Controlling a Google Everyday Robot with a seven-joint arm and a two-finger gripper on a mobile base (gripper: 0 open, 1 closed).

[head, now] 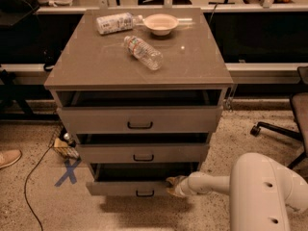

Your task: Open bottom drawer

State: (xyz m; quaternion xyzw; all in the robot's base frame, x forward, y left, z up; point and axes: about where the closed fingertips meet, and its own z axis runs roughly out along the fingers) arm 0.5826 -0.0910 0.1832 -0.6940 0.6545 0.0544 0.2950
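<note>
The bottom drawer (130,187) is the lowest of three grey-beige drawers, with a shallow front and a small black bar handle (145,193). It stands pulled out further than the two above, with a dark gap showing behind its front. My gripper (173,186) is at the right end of that drawer's front, at its top edge, on the end of my white arm (262,194) that reaches in from the lower right.
The middle drawer (143,153) and top drawer (139,119) also stand slightly out. On the cabinet top (192,66) lie two plastic bottles (143,52) and a bowl (160,24). An office chair (293,114) stands right; a cable and blue floor X (67,172) lie left.
</note>
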